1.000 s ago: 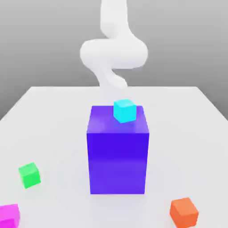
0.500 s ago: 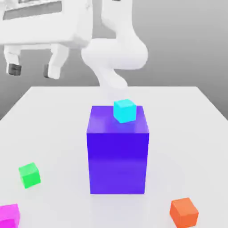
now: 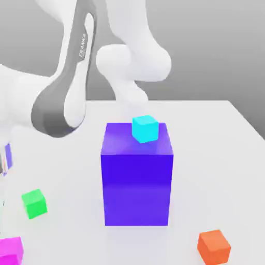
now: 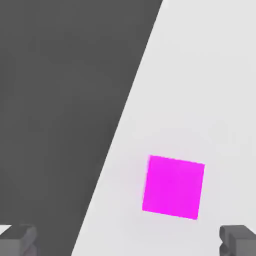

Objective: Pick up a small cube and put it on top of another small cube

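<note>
Near tabletop [image 3: 217, 134] corner, by edge: pink cube [image 4: 173, 186] | step: approach for pick | fingers [image 4: 239, 239] wide, empty | next: centre, lower, close.

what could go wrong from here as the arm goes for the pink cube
The magenta cube lies close to the table edge, so a nudge from a fingertip of the open gripper could push it off. In the hand view it also sits off-centre between the fingers, so one finger may land on it unless the hand shifts first.
</note>
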